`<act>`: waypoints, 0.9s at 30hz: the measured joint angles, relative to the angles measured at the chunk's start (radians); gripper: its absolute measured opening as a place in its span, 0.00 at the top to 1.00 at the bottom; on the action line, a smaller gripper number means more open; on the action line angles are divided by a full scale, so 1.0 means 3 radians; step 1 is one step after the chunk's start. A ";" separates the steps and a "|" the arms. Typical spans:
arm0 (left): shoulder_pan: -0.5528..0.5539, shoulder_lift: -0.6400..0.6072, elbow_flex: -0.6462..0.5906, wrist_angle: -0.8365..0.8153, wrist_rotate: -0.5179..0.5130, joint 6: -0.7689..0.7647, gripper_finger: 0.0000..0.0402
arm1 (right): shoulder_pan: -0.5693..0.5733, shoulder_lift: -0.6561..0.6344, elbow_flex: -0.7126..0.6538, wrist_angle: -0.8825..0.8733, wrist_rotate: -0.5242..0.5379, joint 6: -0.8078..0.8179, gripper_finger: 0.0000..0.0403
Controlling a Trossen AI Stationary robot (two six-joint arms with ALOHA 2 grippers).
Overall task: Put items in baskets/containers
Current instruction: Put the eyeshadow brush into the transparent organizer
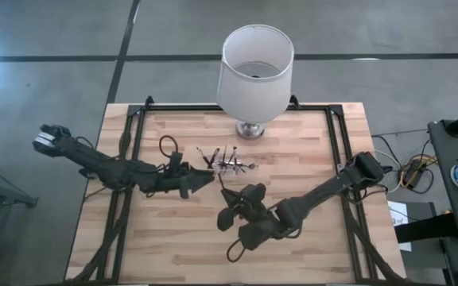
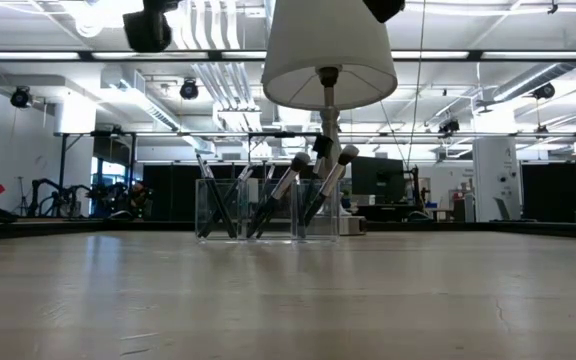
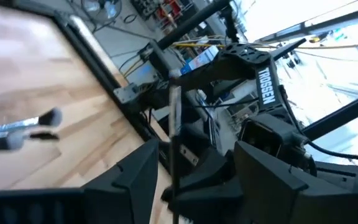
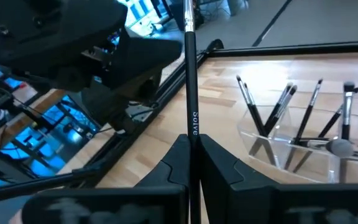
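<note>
Brush (image 4: 189, 81) clamped upright in my right pincer (image 4: 191, 163), near the clear holder (image 4: 303, 146) mid-table. Left pincer (image 1: 201, 181) open, just beside it. I should carry it over a free slot, tip down, release low, avoiding brushes already inside.

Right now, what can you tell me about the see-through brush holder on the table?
The clear holder is a low, see-through plastic box with compartments side by side. It sits upright on the wooden table, just in front of the white lamp. Several thin dark brushes lean inside it, with tips poking above the rim. No gripper touches it.
</note>
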 joint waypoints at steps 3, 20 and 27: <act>0.0032 0.0071 0.0079 0.0032 0.0000 0.0178 0.49 | -0.0007 0.0000 0.0000 0.0068 -0.0020 -0.0036 0.97; 0.0150 0.0216 0.0179 -0.0143 0.0301 0.0199 0.58 | -0.0011 0.0000 -0.0001 0.0215 -0.0021 -0.0120 0.97; 0.0153 0.0196 0.0179 -0.0177 0.0254 0.0198 0.69 | -0.0012 0.0000 -0.0001 0.0248 -0.0037 -0.0126 0.97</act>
